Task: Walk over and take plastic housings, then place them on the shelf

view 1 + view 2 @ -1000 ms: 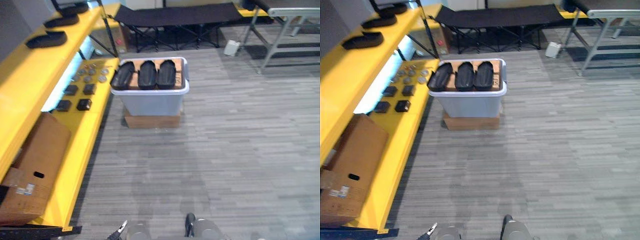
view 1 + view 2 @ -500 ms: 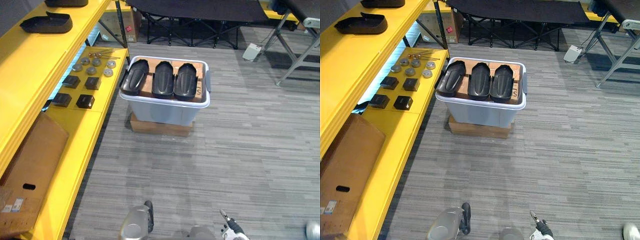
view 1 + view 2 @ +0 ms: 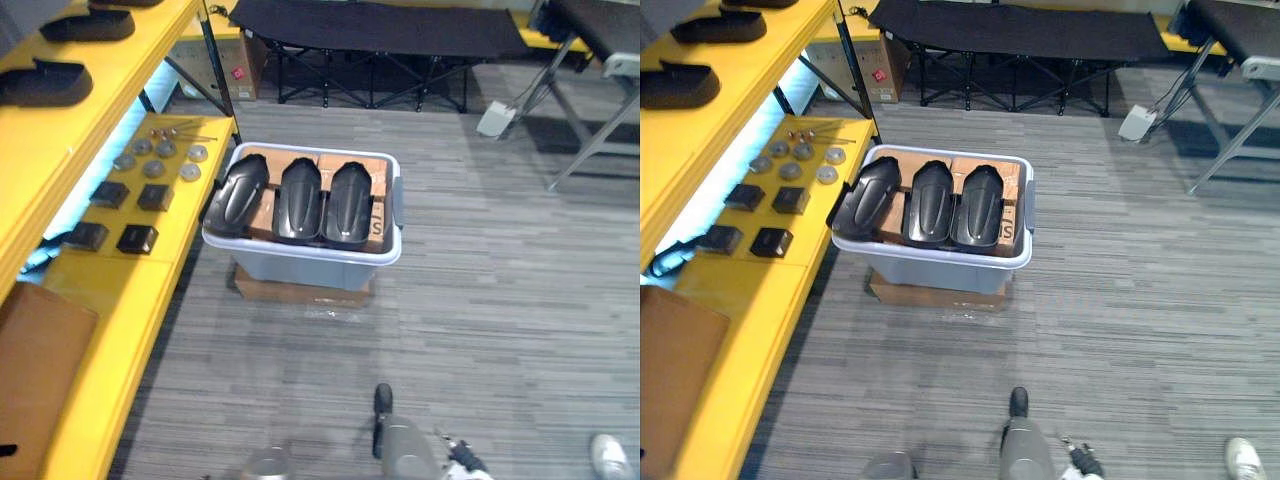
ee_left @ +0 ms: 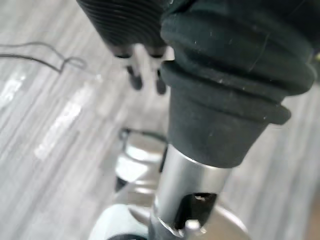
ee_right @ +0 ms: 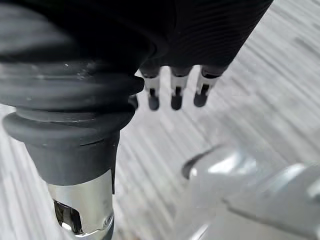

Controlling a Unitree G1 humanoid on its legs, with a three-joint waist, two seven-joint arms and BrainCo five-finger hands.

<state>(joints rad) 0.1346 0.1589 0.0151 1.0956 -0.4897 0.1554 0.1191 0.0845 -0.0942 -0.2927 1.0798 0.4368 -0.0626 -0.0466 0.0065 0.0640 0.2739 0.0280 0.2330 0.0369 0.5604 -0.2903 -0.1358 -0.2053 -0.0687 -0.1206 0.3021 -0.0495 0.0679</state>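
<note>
Camera has shifted since the earlier frame; contents unchanged. Left of the left hand [image 4: 135, 75], the yellow shelf [image 3: 60, 130] bears at least two shelf housings [image 3: 45, 82]. Well ahead of both hands, the grey bin [image 3: 300, 268] holds three bin housings [image 3: 298, 200]. Left hand and right hand [image 5: 176, 92] hang slack-fingered, empty.

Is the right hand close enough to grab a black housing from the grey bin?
Probably not yet. The right hand hangs open above the floor, a good stretch of which separates it from the black housings in the grey bin. Nothing blocks the way; it likely must walk closer.
</note>
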